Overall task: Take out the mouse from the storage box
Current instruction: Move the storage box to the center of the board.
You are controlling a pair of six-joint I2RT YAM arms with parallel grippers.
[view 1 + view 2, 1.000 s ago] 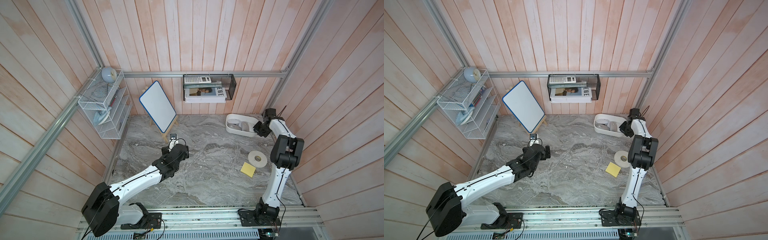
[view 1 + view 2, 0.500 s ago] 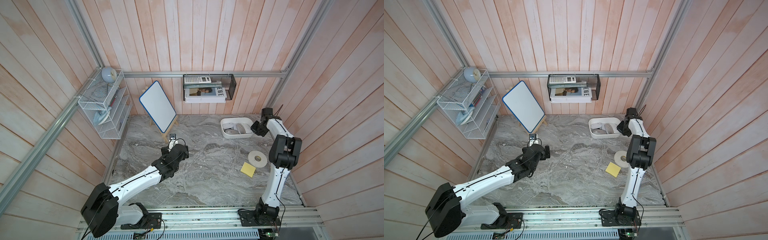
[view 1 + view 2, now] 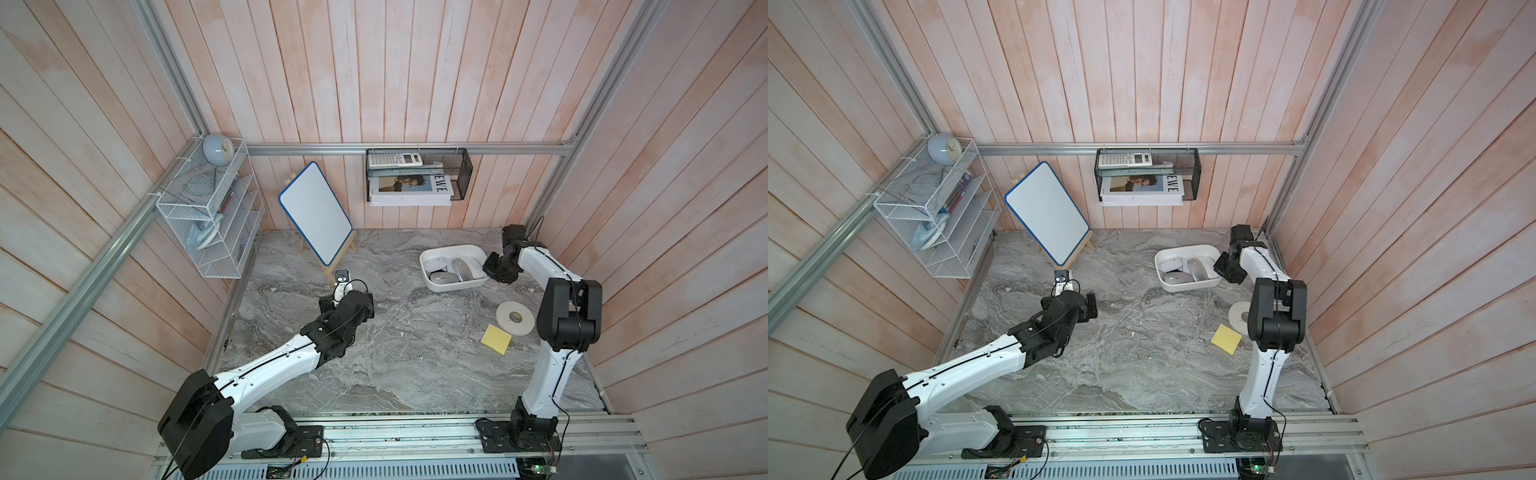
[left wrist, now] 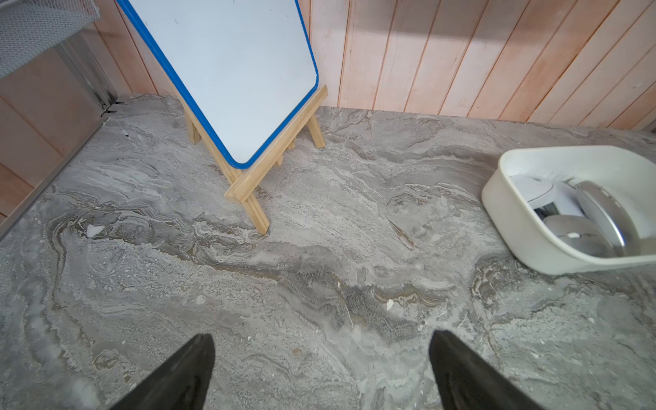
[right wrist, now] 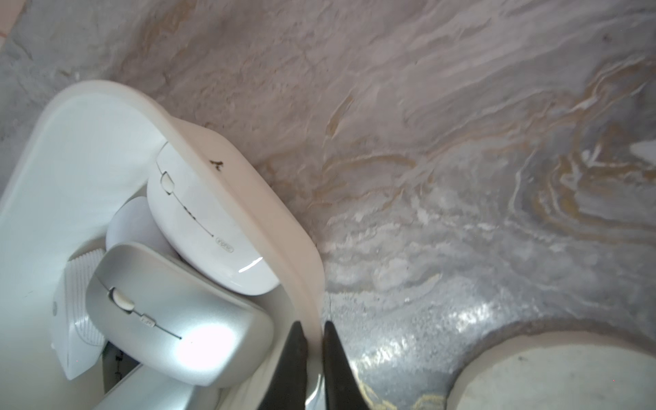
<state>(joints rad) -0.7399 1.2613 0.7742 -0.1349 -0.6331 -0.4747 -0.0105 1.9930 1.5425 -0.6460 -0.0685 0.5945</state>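
**Clamping the storage box wall, with the mice inside**

In both top views the two arm bases sit on the metal rail along the bottom edge of the frame. From the lower left, the left arm stretches to just left of centre. There the left gripper (image 4: 321, 342) hangs over the bare marble tabletop (image 3: 415, 353), its fingers spread wide with nothing between them. Right of centre, a yellow sticky-note pad (image 3: 496, 339) lies flat just beside a white tape roll (image 3: 515, 318), close to the right arm's elbow.

Farther back, in the right-middle of the frame, is the storage box (image 3: 453, 249), on the marble. The right gripper (image 5: 312, 326) meets it from the right-hand side. The wrist view shows its two dark fingers (image 5: 296, 355) clenched on the tub's wall, one inside and one outside, with the rim pinched between them. They grasp the box, not a mouse.

The mice are all in the box. A silver mouse (image 5: 177, 312) lies just beside the inner finger, and a white mouse (image 5: 206, 227) leans against the wall beyond it, partly under the silver one. A top view shows a second silver mouse (image 3: 442, 277) by the near wall.

Beyond, left of centre, a blue-edged whiteboard (image 3: 316, 212) leans on a wooden easel. On the back wall at upper centre hangs a black wire-mesh basket (image 3: 461, 170) holding a calculator (image 3: 395, 159) and a magazine (image 3: 409, 189). A white wire rack (image 3: 208, 216) is fixed at the upper left, with a small clock (image 3: 218, 147) on top.
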